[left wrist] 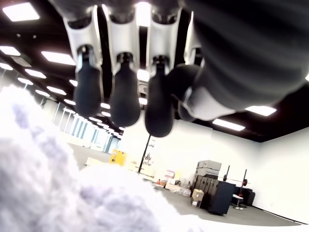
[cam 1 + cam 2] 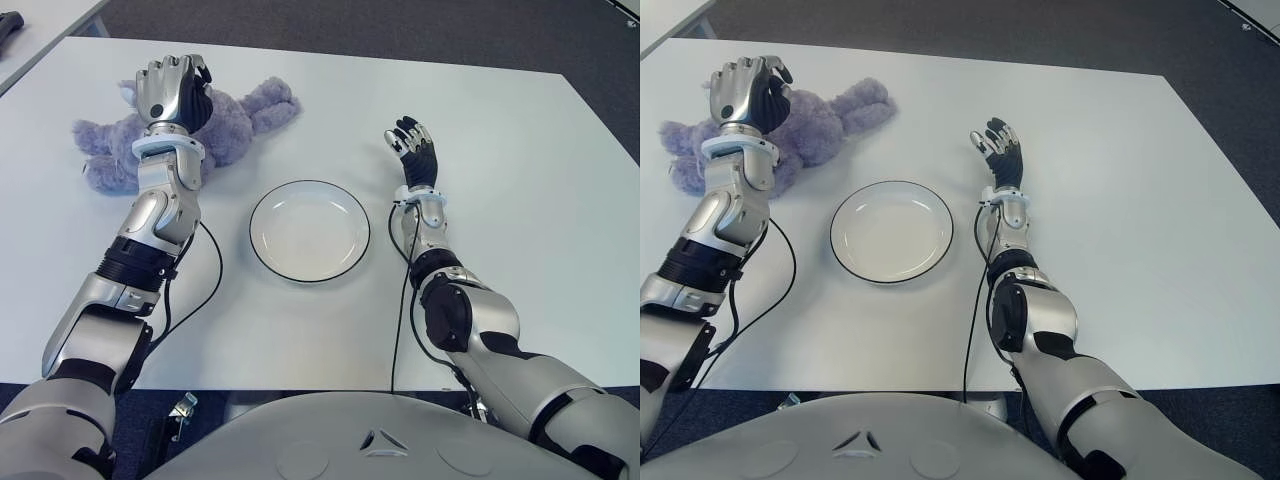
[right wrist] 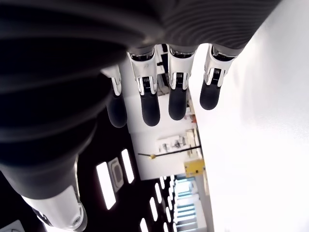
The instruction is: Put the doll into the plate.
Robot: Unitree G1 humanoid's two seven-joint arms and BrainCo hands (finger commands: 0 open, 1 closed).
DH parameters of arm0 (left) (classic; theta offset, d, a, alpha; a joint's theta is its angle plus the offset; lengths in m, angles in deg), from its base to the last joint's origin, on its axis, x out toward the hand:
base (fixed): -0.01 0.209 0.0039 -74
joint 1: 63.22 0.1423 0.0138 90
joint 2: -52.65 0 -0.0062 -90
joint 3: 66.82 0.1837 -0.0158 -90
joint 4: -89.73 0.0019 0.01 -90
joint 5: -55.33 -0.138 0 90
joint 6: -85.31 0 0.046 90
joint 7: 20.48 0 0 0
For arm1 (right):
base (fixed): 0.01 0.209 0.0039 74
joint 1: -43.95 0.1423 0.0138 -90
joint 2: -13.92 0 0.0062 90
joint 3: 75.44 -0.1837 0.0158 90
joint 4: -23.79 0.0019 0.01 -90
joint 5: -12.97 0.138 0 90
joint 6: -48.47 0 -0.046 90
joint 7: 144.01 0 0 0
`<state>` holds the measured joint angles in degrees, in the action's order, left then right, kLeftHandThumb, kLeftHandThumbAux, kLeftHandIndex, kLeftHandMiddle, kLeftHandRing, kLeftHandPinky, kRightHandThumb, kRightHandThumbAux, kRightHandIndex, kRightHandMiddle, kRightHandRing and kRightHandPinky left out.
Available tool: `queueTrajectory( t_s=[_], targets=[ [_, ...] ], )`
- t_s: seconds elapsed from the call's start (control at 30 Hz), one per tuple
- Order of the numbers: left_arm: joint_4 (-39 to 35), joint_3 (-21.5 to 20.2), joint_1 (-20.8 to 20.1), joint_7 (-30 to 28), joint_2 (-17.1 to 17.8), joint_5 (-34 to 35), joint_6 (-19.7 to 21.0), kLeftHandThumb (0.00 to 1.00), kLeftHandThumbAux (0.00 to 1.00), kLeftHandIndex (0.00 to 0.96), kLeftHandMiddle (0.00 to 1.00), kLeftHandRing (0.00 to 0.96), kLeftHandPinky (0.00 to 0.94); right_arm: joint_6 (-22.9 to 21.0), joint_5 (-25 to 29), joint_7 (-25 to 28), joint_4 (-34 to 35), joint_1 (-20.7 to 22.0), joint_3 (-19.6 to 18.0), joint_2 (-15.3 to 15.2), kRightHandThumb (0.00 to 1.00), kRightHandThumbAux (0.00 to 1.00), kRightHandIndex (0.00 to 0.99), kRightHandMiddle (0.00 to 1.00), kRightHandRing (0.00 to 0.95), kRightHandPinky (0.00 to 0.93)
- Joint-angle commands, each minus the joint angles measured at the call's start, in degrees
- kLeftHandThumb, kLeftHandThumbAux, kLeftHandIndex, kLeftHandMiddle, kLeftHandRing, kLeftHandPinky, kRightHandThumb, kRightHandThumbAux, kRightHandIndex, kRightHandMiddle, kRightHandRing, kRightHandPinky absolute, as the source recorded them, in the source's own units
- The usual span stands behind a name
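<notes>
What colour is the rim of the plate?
The plate is white with a thin black rim line, clearest in the left eye view.

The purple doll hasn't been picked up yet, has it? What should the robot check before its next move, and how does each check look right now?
1. Doll within reach of the left hand: ok, the hand is directly over it.
2. Left hand's fingers closed on the doll: not ok, they hang above the fur with a gap showing.
3. Plate free to receive the doll: ok, nothing lies in it.
4. Path from doll to plate: ok, only bare table between them.
5. Right hand out of the way: ok, it shows beside the plate on its right, fingers open, holding nothing.
</notes>
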<state>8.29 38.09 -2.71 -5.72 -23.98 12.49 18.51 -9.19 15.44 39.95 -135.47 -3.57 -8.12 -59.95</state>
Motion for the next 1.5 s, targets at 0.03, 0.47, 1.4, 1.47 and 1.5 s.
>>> queueTrajectory(
  t_s=[0.03, 0.47, 1.4, 1.47, 1.5],
  targets=[
    [-2.52, 1.34, 3.21, -3.81, -1.26, -1.74, 1.93, 0.734, 0.691, 0.445, 0.697, 0.695, 0.592, -2.88, 1.39, -0.58, -7.33, -13.51, -0.92, 2.23, 0.136, 0.751, 0.182, 0.178, 0.121, 0.112],
    [-2.9, 1.44, 3.19, -2.0, -1.26, -4.32, 0.86, 0.73, 0.691, 0.444, 0.737, 0.75, 0.761, -2.82, 1.19, -0.94, -7.37, -13.47, -0.79, 2.25, 0.145, 0.756, 0.194, 0.193, 0.134, 0.128],
    [16.33, 3.28, -3.95, 3.43, -0.21, -10.84, 0.21, 0.365, 0.293, 0.059, 0.157, 0.195, 0.207, -2.73, 1.54, -0.32, -7.41, -13.27, -1.1, 2.32, 0.134, 0.778, 0.17, 0.178, 0.125, 0.121],
    [17.93, 3.18, -4.65, 3.05, -0.09, -10.23, -0.8, 0.368, 0.286, 0.041, 0.112, 0.143, 0.144, -2.74, 1.42, -0.44, -7.42, -13.28, -1.01, 2.3, 0.129, 0.78, 0.17, 0.177, 0.124, 0.116],
    [18.87, 3.1, -5.05, 3.02, -0.06, -9.93, -1.33, 0.367, 0.282, 0.025, 0.077, 0.11, 0.115, -2.75, 1.34, -0.53, -7.42, -13.28, -0.95, 2.28, 0.129, 0.78, 0.167, 0.176, 0.124, 0.124]
  ],
)
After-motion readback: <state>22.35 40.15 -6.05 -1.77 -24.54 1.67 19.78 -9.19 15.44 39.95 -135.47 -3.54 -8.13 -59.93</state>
